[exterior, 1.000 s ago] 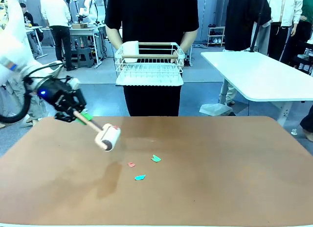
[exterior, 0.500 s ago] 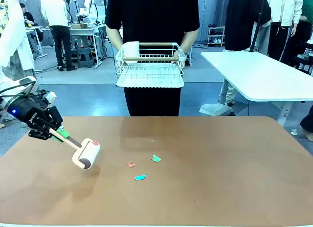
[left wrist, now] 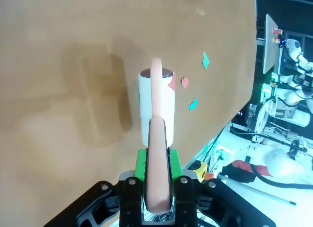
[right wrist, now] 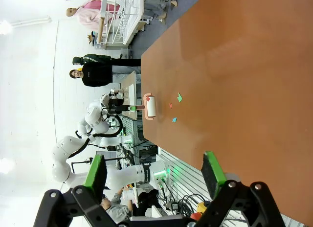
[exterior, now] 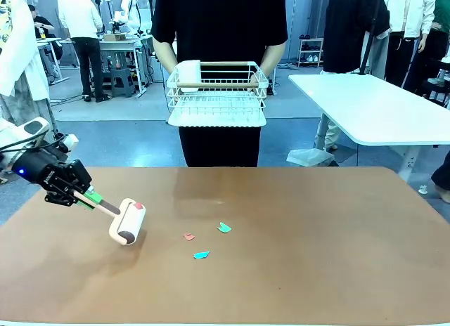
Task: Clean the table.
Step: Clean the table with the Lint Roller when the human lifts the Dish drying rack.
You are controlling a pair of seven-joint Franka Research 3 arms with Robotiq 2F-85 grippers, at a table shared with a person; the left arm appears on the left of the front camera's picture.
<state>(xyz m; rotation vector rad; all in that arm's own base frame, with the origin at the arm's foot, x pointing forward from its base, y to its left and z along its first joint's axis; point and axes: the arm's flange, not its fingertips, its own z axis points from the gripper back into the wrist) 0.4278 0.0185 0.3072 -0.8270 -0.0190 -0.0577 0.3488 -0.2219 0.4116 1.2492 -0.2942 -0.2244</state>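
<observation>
At far left of the front view, the left gripper [exterior: 86, 197] is clenched on the wooden handle [exterior: 105, 207] of a lint roller [exterior: 127, 223]. The left wrist view confirms it: green pads [left wrist: 141, 163] pinch the handle, drum pointing away from the wrist. The roller sits low over the left part of the table [exterior: 330, 263], the wide red-brown one across the foreground. Cannot tell if it touches the top; its shadow falls a bit aside, so it is likely just off it. There is a small red patch on the drum's wrap, maybe a stuck bit, not sure.

Right of the roller, near but apart from it, three paper bits lie on the top, grouped left of centre: red scrap [exterior: 188, 236], green scrap [exterior: 224, 227], blue-green scrap [exterior: 202, 254]. None is under the roller.

Judged progress: early. The tool is in hand but the debris is not yet collected. All three bits need rolling over, and then the roller probably gets parked or handed off.

Behind the table's middle a person [exterior: 218, 24] holds a white wire rack [exterior: 216, 94] in both hands, off the table. The right half of the table shows no debris as far as visible. Further right is a white table [exterior: 373, 112], not part of the job.

The right gripper [right wrist: 154, 169] is released, jaws spread wide, holding nothing. It looks across the table, well apart from the scraps.
</observation>
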